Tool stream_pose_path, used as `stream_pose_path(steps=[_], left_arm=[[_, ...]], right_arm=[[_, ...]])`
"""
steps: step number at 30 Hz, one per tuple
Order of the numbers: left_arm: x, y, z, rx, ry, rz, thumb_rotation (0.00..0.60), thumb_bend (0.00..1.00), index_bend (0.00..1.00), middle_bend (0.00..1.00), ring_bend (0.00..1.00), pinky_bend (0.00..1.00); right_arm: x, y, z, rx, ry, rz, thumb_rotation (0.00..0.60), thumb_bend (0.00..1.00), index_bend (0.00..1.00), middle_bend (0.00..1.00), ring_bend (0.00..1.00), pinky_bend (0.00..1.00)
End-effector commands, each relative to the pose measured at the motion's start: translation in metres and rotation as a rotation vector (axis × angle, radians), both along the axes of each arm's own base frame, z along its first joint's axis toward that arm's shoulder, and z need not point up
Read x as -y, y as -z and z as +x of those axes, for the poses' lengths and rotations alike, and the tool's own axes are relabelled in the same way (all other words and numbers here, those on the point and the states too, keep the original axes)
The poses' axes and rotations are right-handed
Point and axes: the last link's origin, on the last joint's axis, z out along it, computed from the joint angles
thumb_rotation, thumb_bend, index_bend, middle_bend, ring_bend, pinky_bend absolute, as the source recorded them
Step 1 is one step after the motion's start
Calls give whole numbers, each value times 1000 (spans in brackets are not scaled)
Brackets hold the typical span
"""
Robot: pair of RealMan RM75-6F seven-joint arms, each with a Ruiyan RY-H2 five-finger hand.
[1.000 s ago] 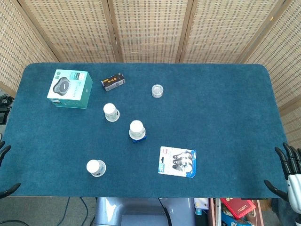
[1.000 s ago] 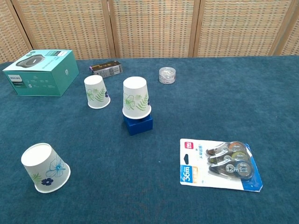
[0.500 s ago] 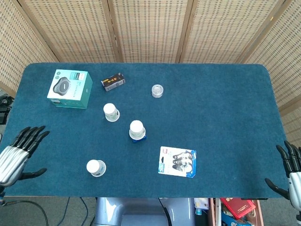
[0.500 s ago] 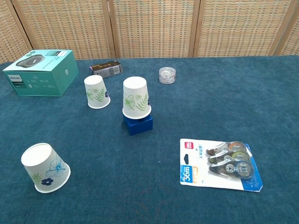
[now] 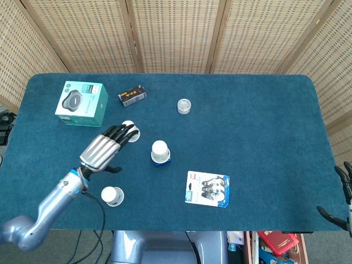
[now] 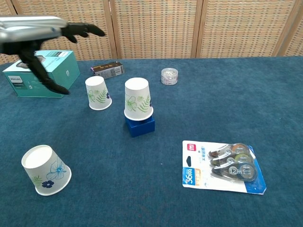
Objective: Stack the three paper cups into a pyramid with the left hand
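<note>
- Left robot hand (image 5: 103,149) is out over the blue desk (image 5: 264,143), fingers spread apart and nothing in its grasp
- From the head view its fingertips reach over the far cup (image 5: 130,131), which stands upside down near the teal box (image 5: 81,103); in the chest view the hand hangs above and to the left of that cup, not touching it
- Middle cup (image 6: 138,99), also upside down with a flower print, sits on top of a small blue block (image 6: 140,126)
- Near cup (image 6: 45,170) stands upside down on its own at the front left of the desk, well apart from the other two
- So all three cups stand separately, no pyramid yet
- Right robot hand (image 5: 345,202) only peeks in at the right edge of the head view, off the desk; fingers look spread, holding nothing
- Also on the desk: a small dark box (image 6: 107,70) at the back, a little round clear container (image 6: 169,76) beside it to the right, and a blister pack of correction tape (image 6: 221,166) at the front right
</note>
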Motion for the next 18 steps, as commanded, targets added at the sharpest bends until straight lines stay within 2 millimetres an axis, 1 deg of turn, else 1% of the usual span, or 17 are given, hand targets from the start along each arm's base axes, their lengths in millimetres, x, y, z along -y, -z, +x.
stream_pose_path(steps=[1, 2, 5, 6, 11, 18], left_arm=[[-19, 40, 40, 8, 20, -4, 600, 79, 3, 41, 116, 150], [-19, 46, 44, 14, 21, -4, 600, 79, 10, 52, 125, 157], [-23, 57, 53, 16, 34, 36, 600, 79, 74, 101, 180, 208], [-25, 62, 54, 12, 26, 46, 600, 79, 94, 110, 191, 221], [-33, 71, 54, -6, -6, 67, 600, 79, 136, 156, 242, 247], [-42, 91, 56, -2, -49, 43, 600, 79, 195, 199, 259, 309]], right_arm=[[1, -3, -2, 12, 3, 1, 600, 0, 0, 0, 0, 0], [1, -4, -3, 17, 5, 0, 600, 0, 0, 0, 0, 0], [2, -6, -5, 25, 10, -2, 600, 0, 0, 0, 0, 0], [2, -7, -5, 29, 12, -2, 600, 0, 0, 0, 0, 0], [2, -8, -6, 34, 13, -2, 600, 0, 0, 0, 0, 0], [4, -10, -9, 41, 23, -8, 600, 0, 0, 0, 0, 0]])
